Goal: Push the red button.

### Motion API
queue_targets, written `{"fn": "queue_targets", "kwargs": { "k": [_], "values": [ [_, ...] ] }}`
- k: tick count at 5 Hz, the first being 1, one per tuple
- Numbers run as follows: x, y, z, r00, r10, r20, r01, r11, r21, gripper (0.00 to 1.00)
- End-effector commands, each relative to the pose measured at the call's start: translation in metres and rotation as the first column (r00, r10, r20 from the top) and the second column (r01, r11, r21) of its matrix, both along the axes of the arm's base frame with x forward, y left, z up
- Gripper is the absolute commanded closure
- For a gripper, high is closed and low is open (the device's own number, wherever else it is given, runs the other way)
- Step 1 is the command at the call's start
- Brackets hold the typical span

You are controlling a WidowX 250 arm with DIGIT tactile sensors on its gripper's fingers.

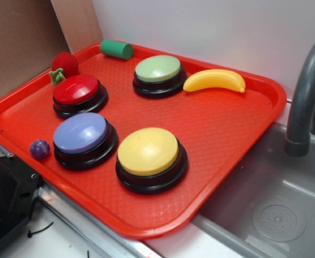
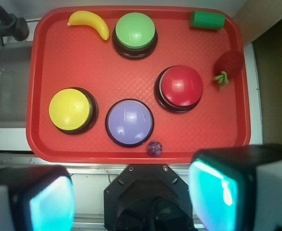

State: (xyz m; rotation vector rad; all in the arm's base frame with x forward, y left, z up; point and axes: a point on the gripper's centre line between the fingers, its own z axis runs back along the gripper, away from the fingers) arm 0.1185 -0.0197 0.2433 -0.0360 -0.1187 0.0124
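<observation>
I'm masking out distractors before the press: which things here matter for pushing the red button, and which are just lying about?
Job:
red button
gripper, open, well short of the tray

Lying about:
green button
yellow button
blue button
banana
strawberry
green cylinder
purple ball

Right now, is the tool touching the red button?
Apart. The wrist view shows the tool at the bottom edge, off the tray, far from the red button.
</observation>
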Motion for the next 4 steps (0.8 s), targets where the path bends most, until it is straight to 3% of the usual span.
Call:
{"fn": "queue_targets", "kwargs": {
  "k": [1,2,3,4],
  "values": [
    [0.0,0.0,0.0,1.0,0.0,0.0,0.0,1.0,0.0,0.0],
    [0.045,0.039,-0.036,0.991,0.136,0.005,-0.135,0.981,0.141,0.0],
    [0.07,0.067,-0.069,0.959,0.276,0.069,-0.285,0.933,0.219,0.0],
    [0.066,0.091,-0.102,0.943,0.324,0.082,-0.334,0.91,0.247,0.0]
  ]
}}
